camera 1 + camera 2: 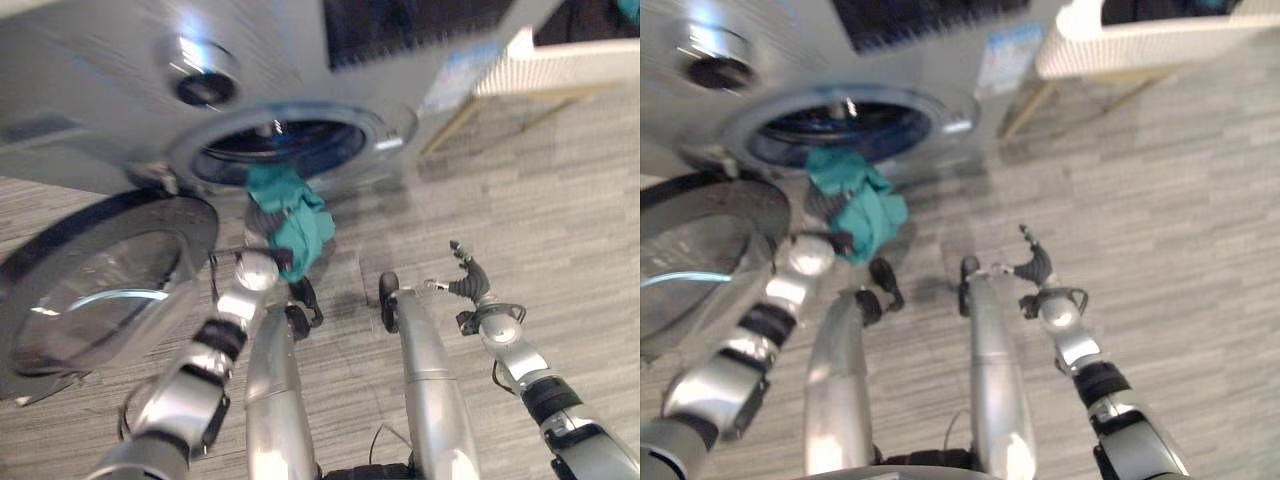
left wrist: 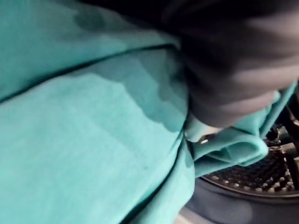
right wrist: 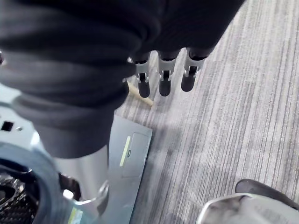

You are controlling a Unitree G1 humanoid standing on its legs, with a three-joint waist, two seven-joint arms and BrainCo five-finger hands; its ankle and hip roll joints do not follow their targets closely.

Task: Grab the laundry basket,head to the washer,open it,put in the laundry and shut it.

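Left eye view: a silver front-loading washer stands with its round door swung open to the robot's left. A teal garment hangs from the left hand in front of the drum opening. The left hand is raised against the cloth, its fingers hidden in the folds and closed on the cloth. The right hand hangs over the grey plank floor, well apart from the washer.

Right eye view: a white slatted laundry basket on thin wooden legs stands beside the washer, on the robot's right.

Left wrist view: the teal garment lies just before the camera; the dark ribbed cover of the hand presses into it, and the perforated drum shows beyond the cloth.

Right wrist view: the right hand's fingers extend straight, side by side, touching nothing, above the floor and near the washer's lower front panel.
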